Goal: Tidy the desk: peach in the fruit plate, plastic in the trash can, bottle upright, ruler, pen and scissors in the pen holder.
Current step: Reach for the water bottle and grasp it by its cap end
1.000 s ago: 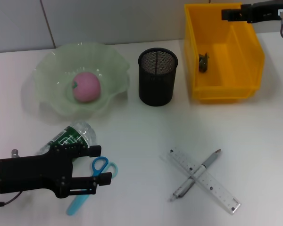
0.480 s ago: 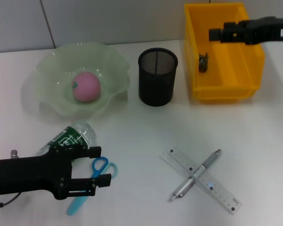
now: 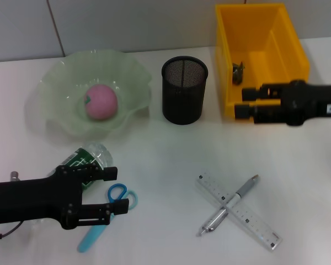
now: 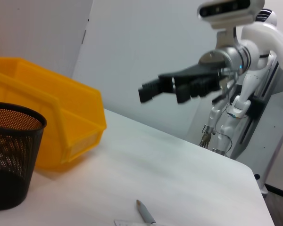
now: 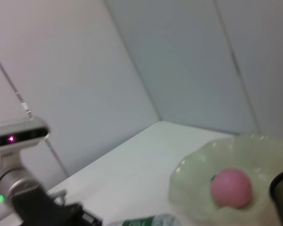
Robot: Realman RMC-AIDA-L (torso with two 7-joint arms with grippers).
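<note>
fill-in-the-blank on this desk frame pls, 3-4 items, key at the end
1. The peach lies in the ____.
2. The pen lies crossed over the ____.
3. The bottle lies on its ____ by the left gripper.
4. The right gripper hovers in front of the yellow ____.

Missing words: fruit plate; ruler; side; trash can
</note>
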